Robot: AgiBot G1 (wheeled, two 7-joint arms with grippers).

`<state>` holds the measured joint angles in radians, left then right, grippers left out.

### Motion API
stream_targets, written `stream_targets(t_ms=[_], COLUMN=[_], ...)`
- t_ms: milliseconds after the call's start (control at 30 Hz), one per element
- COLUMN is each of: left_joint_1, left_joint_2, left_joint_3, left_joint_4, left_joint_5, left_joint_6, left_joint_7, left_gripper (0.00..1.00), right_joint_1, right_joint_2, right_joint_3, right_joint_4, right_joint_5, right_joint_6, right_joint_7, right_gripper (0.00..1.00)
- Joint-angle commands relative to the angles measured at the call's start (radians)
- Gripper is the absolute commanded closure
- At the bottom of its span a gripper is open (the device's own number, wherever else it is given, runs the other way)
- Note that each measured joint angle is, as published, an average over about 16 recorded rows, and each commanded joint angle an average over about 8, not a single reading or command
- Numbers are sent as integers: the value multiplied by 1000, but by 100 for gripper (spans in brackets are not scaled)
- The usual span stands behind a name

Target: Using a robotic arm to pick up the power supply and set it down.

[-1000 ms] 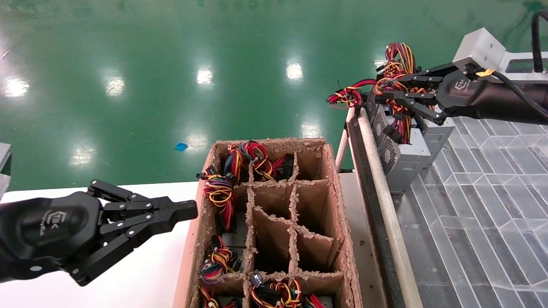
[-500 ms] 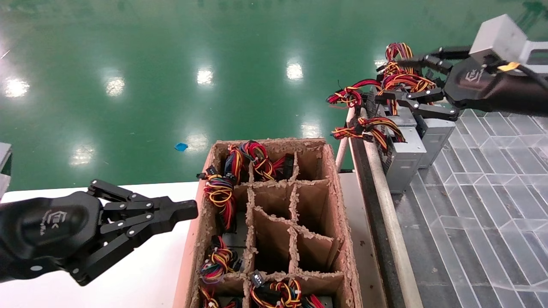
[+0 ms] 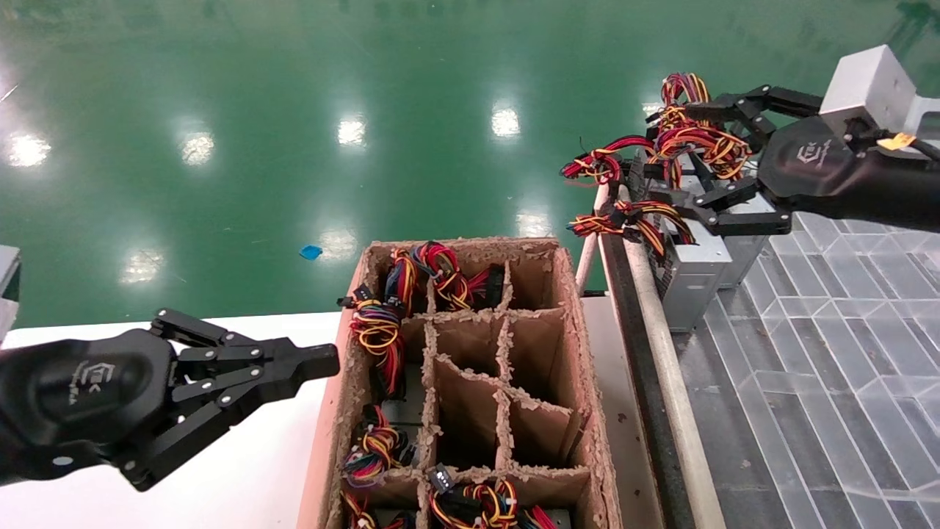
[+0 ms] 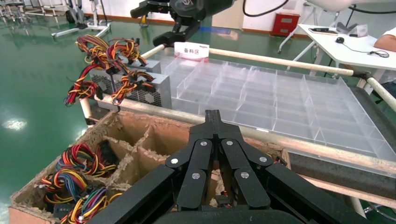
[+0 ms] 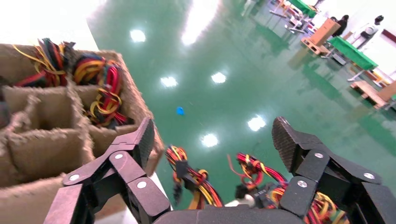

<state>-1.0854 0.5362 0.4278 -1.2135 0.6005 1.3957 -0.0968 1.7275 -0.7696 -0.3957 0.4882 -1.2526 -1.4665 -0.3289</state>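
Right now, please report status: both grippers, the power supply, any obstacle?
Right gripper open, above the power supplies on the tray. Nearest power supply set down, free. Left gripper shut, parked beside the cardboard box. No obstacle seen.

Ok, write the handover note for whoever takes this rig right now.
Right pincer: open, over the power supplies on the clear tray, holding nothing.
Left pincer: shut, empty, parked beside the cardboard box over the white table.
Things: the nearest power supply stands at the tray's far-left corner, its wires draped over the rail; more units stand behind it. The box's left column and front row hold wire bundles; the middle cells look empty.
Done: that unit is set down and released.
Left: probably back the right arm off and fetch the next unit from the box.
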Motion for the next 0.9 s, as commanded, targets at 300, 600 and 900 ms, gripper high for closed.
stream_targets(t_ms=[300, 600, 900], left_joint_1=[0, 0, 0], left_joint_2=[0, 0, 0], left_joint_3=[0, 0, 0], left_joint_4=[0, 0, 0], left_joint_5=[0, 0, 0], left_joint_6=[0, 0, 0], left_joint_7=[0, 0, 0], left_gripper=[0, 0, 0], right_joint_1=[-135, -257, -376], right_joint_2=[33, 62, 91], right_joint_3=[24, 46, 67], right_joint_4=[165, 314, 458], right_joint_5=[108, 206, 301], right_joint_6=[-6, -11, -17], right_joint_7=[107, 204, 297], right_gripper=[0, 0, 0])
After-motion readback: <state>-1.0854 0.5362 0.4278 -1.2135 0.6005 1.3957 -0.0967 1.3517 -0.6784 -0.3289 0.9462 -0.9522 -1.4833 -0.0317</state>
